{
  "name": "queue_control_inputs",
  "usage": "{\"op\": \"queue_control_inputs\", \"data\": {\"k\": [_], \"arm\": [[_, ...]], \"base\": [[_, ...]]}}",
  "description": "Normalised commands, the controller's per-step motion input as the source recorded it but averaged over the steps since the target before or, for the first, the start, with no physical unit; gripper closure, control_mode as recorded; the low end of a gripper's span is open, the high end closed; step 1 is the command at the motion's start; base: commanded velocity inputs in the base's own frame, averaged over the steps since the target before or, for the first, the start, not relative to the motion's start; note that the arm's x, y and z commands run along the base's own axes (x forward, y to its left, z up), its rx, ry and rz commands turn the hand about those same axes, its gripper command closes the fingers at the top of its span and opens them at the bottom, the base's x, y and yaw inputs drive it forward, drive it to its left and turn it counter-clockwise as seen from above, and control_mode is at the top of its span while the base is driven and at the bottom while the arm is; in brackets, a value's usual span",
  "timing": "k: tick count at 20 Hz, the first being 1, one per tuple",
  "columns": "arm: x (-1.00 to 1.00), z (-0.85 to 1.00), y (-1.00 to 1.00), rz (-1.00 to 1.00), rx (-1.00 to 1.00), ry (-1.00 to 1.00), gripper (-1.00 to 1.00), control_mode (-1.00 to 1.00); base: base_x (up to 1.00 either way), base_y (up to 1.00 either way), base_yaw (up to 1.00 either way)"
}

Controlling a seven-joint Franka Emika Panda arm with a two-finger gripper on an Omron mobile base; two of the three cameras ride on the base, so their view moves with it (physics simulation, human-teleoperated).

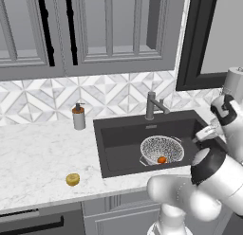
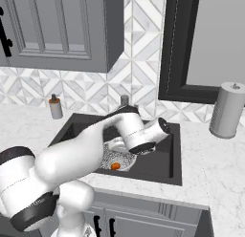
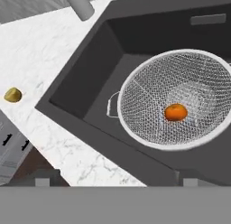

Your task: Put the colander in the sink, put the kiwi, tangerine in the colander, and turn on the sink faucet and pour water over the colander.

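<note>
The speckled colander [image 1: 154, 145] stands in the dark sink [image 1: 118, 139], toward its right front. The bright orange tangerine [image 1: 162, 159] lies inside it, near the front wall. In the hand view the tangerine [image 3: 175, 112] rests on the mesh of the colander [image 3: 149, 96]. The yellowish-brown kiwi [image 1: 72, 179] sits on the marble counter left of the sink, near the front edge; it shows again in the hand view [image 3: 12, 95]. My gripper [image 1: 205, 133] hangs open and empty above the sink's right side, looking down at the colander. The dark faucet [image 1: 152, 105] stands behind the basin.
A grey soap pump bottle [image 1: 78, 117] stands on the counter at the back left of the sink. A paper towel roll [image 2: 227, 109] is on the counter to the right. Wall cabinets hang overhead, and my arm arches over the front of the sink [image 2: 162, 169].
</note>
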Motion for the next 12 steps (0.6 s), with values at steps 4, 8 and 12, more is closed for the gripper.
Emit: {"op": "queue_control_inputs", "data": {"k": [4,8,12], "arm": [[-0.5,0.44,0.63,-0.1,-0.15,0.0,-1.0,-1.0],[-0.44,0.43,0.62,-0.11,-0.09,0.05,-1.0,-1.0],[-0.45,0.36,0.69,-0.08,-0.06,0.03,-1.0,-1.0]], "base": [[0.0,0.0,0.0],[0.0,0.0,0.0],[0.0,0.0,0.0]]}}
